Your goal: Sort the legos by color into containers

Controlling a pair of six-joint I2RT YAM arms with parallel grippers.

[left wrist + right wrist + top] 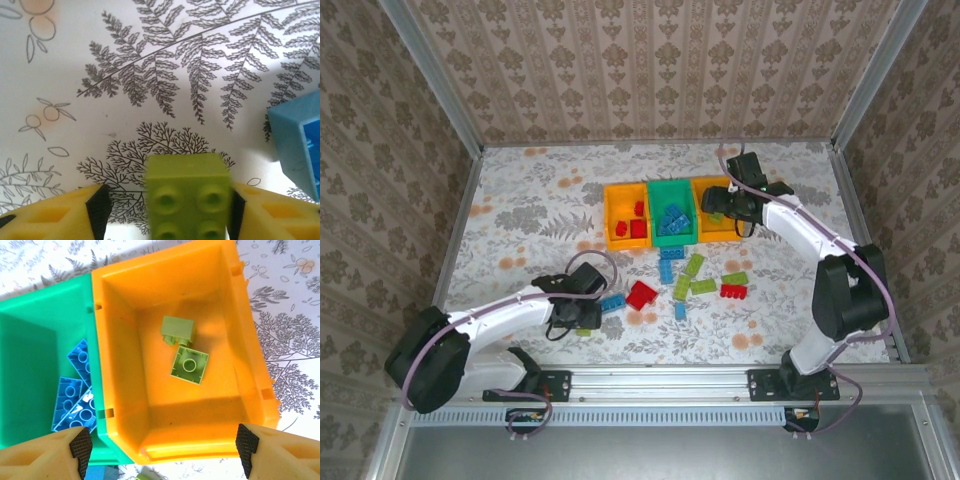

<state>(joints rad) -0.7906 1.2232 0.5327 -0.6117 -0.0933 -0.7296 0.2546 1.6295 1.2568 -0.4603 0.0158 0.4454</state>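
Close to the arms, the left gripper (166, 209) sits low over the flowery table (520, 215). Its jaws are open around a lime green brick (189, 192). One pad (236, 207) touches the brick and the other stands a little off.

That wrist view shows a blue brick (300, 145) just beside it. From above, a red brick (641, 295) lies next to the blue one. More loose legos (703, 286) lie in the middle, with bare table to their right.

Farther back, the containers stand in a row:
- The left orange bin (611, 215) has red bricks (636, 222).
- The green bin (30, 340) has blue bricks (75, 390).
- The right orange bin (165, 270) has two lime bricks (189, 365).

The right gripper (163, 445) hangs over that last bin — jaws wide, holding nothing. Bare table runs behind the bins to the back wall (660, 70).
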